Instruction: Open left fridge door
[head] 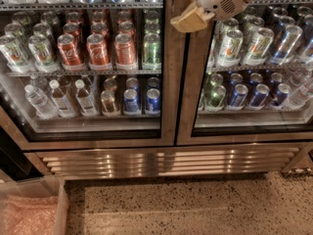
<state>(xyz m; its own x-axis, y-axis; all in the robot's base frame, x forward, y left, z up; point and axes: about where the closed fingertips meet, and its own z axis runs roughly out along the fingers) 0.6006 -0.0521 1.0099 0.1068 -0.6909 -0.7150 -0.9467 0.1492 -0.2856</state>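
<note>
The left fridge door [168,97] is a glass pane in a steel frame, and it is shut. Red cola cans [98,48] and clear water bottles [61,98] show through it. The fridge [166,161] has a louvred steel grille along its base. My gripper [190,17], white with a tan tip, hangs at the top of the view. It is in front of the steel strip where the two doors meet, just right of the left door's inner edge. I cannot tell whether it touches the frame.
The right glass door [254,58] shows green-and-white and blue cans. A bin with a pink plastic liner [29,212] stands on the floor at bottom left. Speckled floor [195,204] lies in front of the grille. A dark gap [10,155] runs along the fridge's left side.
</note>
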